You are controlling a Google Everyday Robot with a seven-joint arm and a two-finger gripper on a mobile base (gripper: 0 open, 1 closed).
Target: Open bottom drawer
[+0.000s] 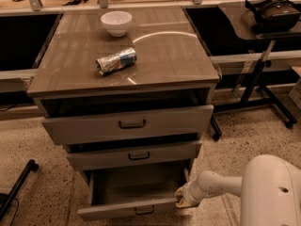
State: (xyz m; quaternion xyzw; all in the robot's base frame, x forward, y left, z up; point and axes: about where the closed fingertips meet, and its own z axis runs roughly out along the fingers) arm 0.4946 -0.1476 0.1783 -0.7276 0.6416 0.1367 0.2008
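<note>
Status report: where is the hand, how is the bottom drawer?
Hand at right front corner of bottom drawer. Drawer open. No obstacle seen before it.

White glossy arm (221,184), rounded tubular segments; bulbous white shell (263,197) bearing small dark dot (282,189); cream-tinted gripper (184,199) at arm's tip, low, right of centre

Lab-like workspace: speckled floor (42,149), long benches (244,59) at 12 o'clock, headset (273,11) on a wheeled stand (256,76) at 1 o'clock. The claw (183,200) sits at 5 o'clock beside the bottom drawer (127,210).
</note>
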